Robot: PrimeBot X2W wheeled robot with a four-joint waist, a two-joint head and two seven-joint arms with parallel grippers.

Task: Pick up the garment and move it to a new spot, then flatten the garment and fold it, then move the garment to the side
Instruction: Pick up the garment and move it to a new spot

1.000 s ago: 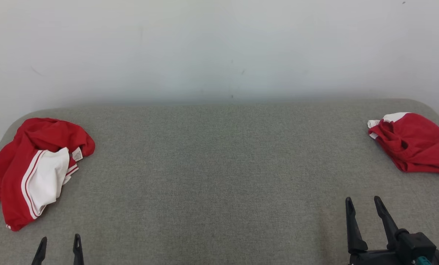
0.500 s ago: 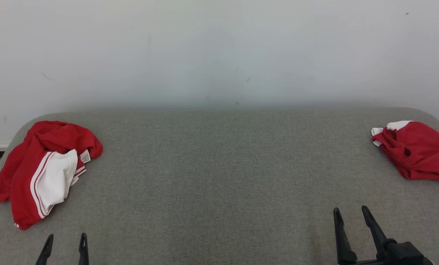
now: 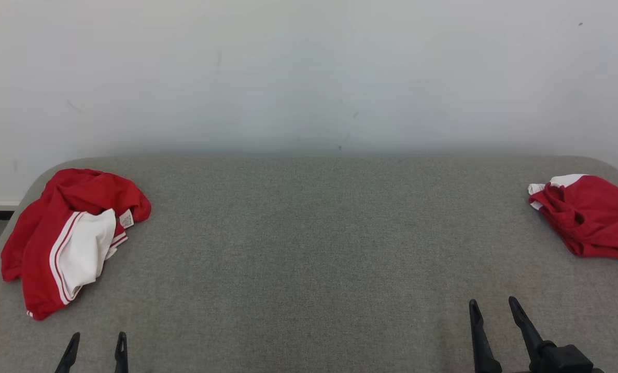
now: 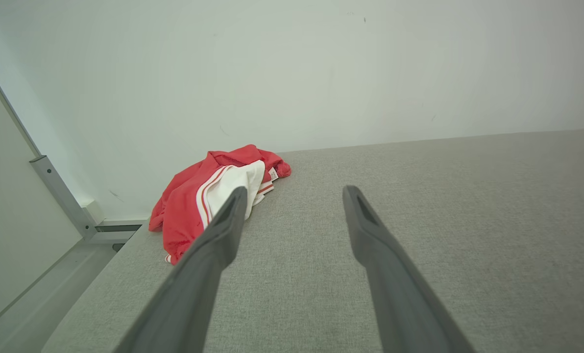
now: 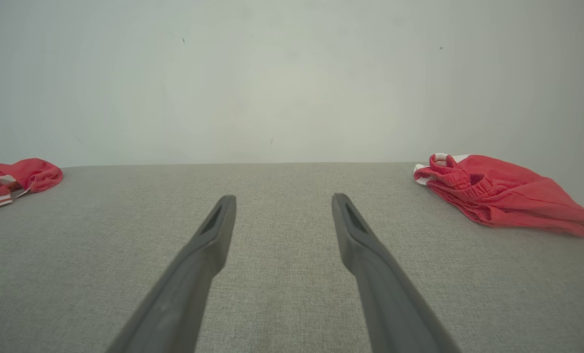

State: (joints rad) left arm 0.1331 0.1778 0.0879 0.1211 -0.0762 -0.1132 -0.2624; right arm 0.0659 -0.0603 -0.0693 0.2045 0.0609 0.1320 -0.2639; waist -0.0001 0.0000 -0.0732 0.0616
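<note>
Head camera has shifted: the whole scene sits slightly lower and further right than a second ago. Right gripper [image 3: 492,301] has pulled back toward the near edge and sits lower in frame. Left gripper [image 3: 98,335] has barely moved.

Both sets of jaws are spread wide with nothing between them, over bare grey fabric tabletop [image 3: 309,233].

Crumpled red-and-white garment [image 3: 70,238] lies at the table's far-left corner, white panel and label facing up, ahead of the left gripper and well apart from it. Red shorts [image 3: 589,217] are bunched at the far-right edge with the elastic waistband showing, also untouched. White wall [image 3: 309,77] behind.
</note>
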